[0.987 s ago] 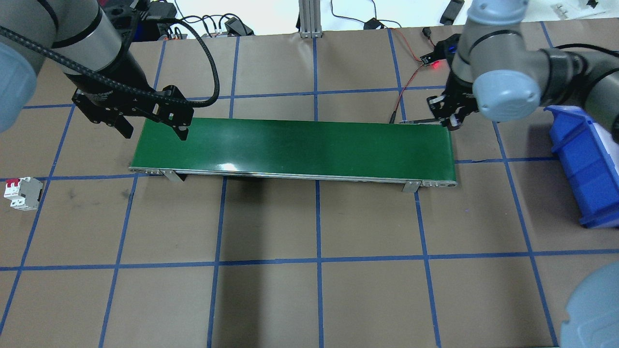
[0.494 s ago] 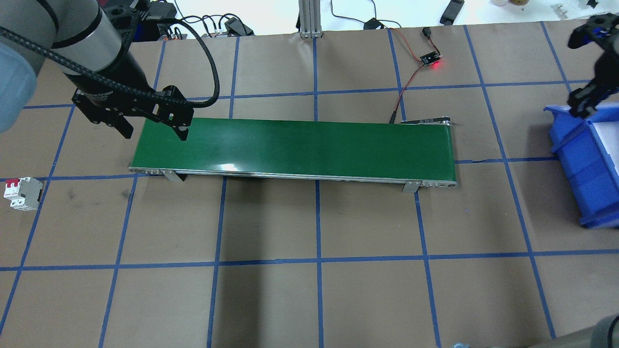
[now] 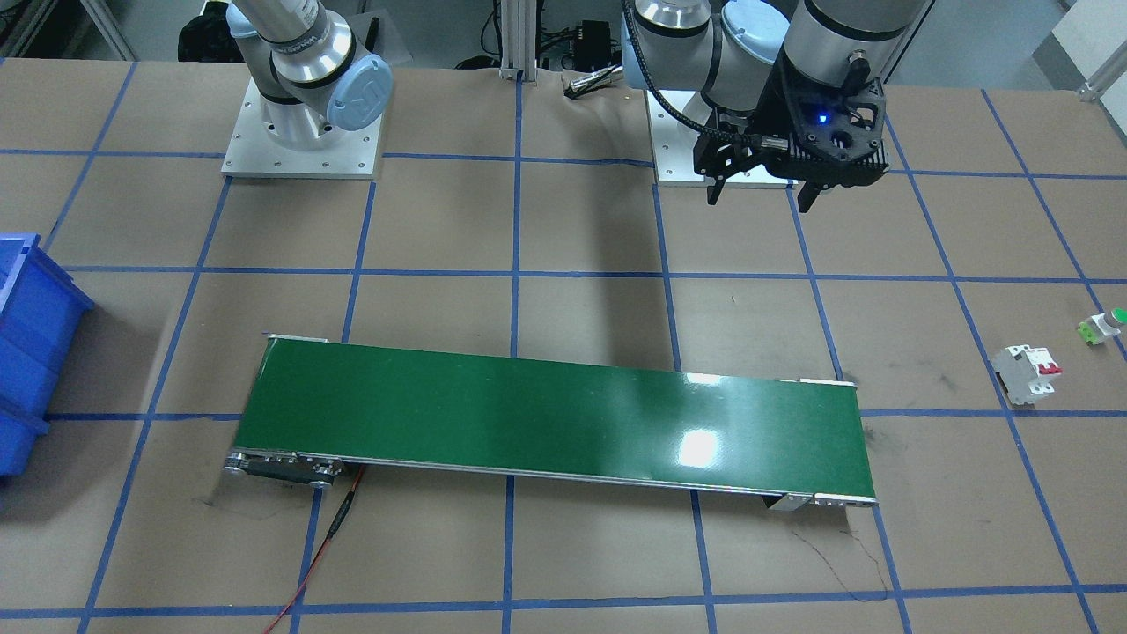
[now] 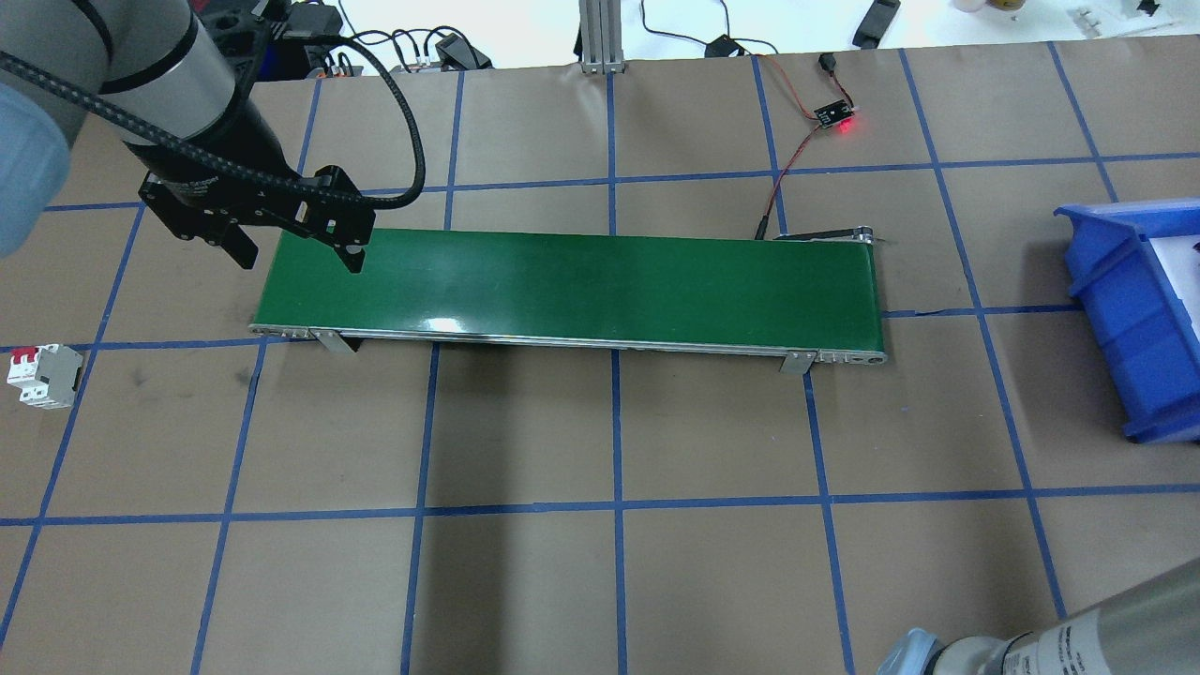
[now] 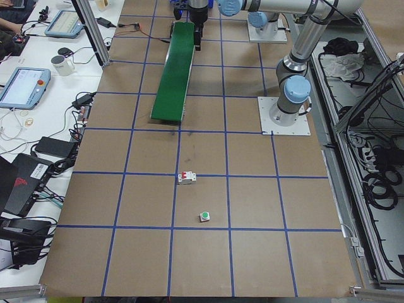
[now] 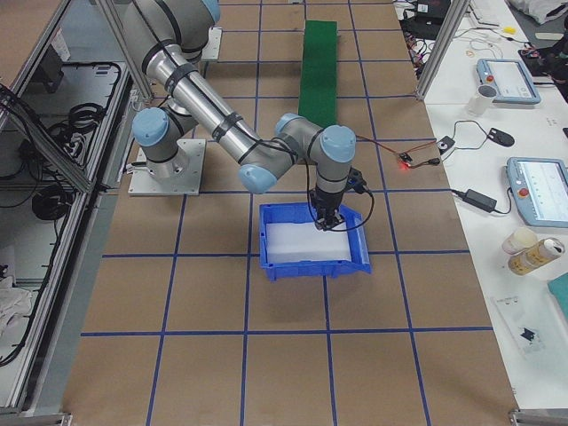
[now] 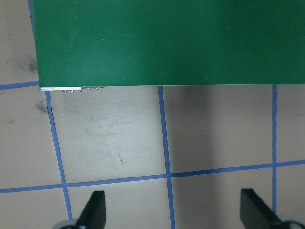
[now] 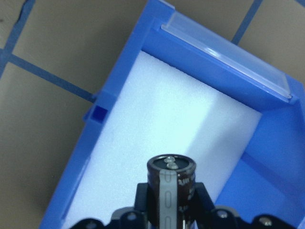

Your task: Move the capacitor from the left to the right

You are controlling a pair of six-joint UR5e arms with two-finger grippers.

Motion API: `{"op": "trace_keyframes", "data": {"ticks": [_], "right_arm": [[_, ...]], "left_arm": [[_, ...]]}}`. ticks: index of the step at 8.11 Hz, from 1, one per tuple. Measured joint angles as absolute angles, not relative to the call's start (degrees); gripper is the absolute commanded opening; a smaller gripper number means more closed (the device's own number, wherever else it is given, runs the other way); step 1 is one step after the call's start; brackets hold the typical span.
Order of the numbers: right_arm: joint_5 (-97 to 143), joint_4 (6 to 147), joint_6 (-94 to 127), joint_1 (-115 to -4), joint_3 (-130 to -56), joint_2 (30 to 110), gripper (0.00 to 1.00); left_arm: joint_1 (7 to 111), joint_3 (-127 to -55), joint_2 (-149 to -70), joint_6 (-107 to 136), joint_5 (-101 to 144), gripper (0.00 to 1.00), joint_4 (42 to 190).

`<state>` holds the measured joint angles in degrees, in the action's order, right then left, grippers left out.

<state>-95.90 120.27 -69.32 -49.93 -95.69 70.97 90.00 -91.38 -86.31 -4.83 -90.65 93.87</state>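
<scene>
The capacitor, a small black cylinder with a silvery stripe, is clamped between the fingers of my right gripper. In the exterior right view the right gripper hangs over the blue bin, just above its white foam floor. The overhead view leaves that gripper out. My left gripper is open and empty, high over the table on my side of the green conveyor belt. Its fingertips stand wide apart over the brown table.
A white circuit breaker with red switches lies on the table on my left. A small push button with a green cap lies beyond it. A sensor board with a red light and its wires sit behind the belt's right end.
My right arm has swung from the belt's right end out to the blue bin and its gripper has left the overhead view. The left arm has not moved.
</scene>
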Motion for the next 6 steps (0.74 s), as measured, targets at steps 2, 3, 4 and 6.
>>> {"op": "trace_keyframes", "data": {"ticks": [2, 3, 4, 6], "right_arm": [[-95.55, 120.30, -69.76, -49.10, -95.83, 70.18, 1.00], [-95.00, 118.90, -69.65, -49.12, -95.76, 71.18, 1.00], [-94.53, 115.96, -69.47, -49.67, -95.48, 73.60, 1.00], [-93.13, 108.38, -66.36, -52.96, -94.82, 80.57, 1.00]], "left_arm": [[89.97, -91.39, -86.31, -4.83, -90.63, 1.00, 93.87], [89.98, -91.39, -86.31, -4.83, -90.62, 1.00, 93.87], [89.98, -91.40, -86.31, -4.83, -90.65, 1.00, 93.87], [90.00, -91.41, -86.31, -4.83, -90.63, 1.00, 93.87]]}}
